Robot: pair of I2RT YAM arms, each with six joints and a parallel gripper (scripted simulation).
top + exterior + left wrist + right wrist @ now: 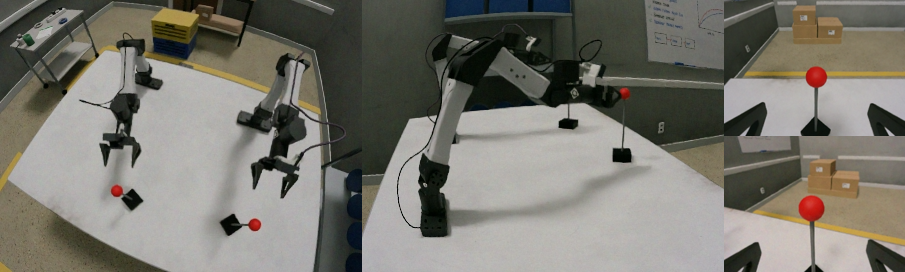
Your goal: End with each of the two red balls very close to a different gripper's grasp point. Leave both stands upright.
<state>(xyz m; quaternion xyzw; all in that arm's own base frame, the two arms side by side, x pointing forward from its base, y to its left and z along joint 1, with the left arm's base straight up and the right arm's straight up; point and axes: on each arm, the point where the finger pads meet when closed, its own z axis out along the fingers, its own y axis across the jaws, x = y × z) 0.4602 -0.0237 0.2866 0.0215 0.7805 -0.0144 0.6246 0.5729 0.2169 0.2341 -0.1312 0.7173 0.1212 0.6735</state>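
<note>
One red ball [255, 224] [816, 77] tops a thin rod on an upright stand with a black base [230, 225] [568, 123] [822, 129]. My left gripper [269, 190] [817, 107] is open and empty, with this ball centred ahead of its fingertips across a gap. The exterior view does not show this ball. The other red ball [116, 190] [625, 93] [811, 208] tops another upright stand [133, 200] [622, 155]. My right gripper [120, 166] [616, 95] [813, 246] is open and empty, its fingertips pointing at this ball, which lies just beyond them.
Both stands are on the white table [185, 150] [527, 185], near its far edge in the wrist views. The two arms are well apart. Cardboard boxes [804, 30] [819, 181] lie on the floor beyond the table. Yellow and blue crates [175, 30] are behind the arm bases.
</note>
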